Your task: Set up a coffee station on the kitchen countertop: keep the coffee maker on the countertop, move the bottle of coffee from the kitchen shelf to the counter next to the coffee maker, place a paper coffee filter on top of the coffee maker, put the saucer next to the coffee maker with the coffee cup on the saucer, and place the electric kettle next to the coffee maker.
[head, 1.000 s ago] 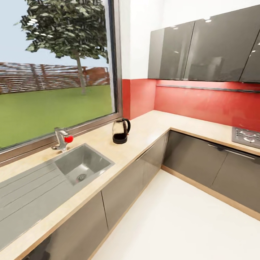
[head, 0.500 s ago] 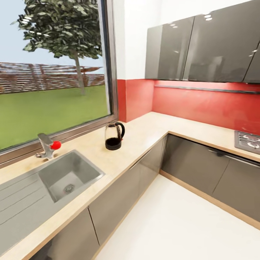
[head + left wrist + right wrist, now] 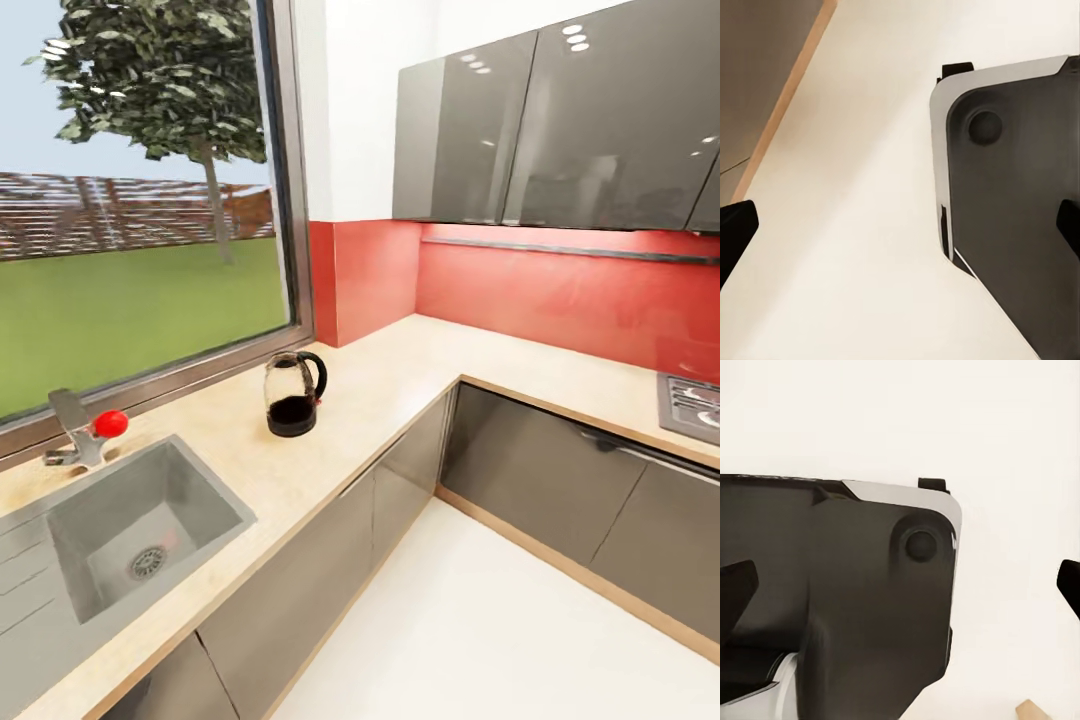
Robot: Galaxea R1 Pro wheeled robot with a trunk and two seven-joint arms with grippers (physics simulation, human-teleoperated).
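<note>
L claw (image 3: 900,232) points down, both dark fingertips (image 3: 733,232) far apart at the frame edges, nothing between them. R claw (image 3: 904,589) same: tips spread wide, empty, over the robot's dark base (image 3: 832,585).

A home kitchen: countertop (image 3: 400,370), sink (image 3: 130,520), wall cabinets (image 3: 560,120), electric kettle (image 3: 292,394).
</note>
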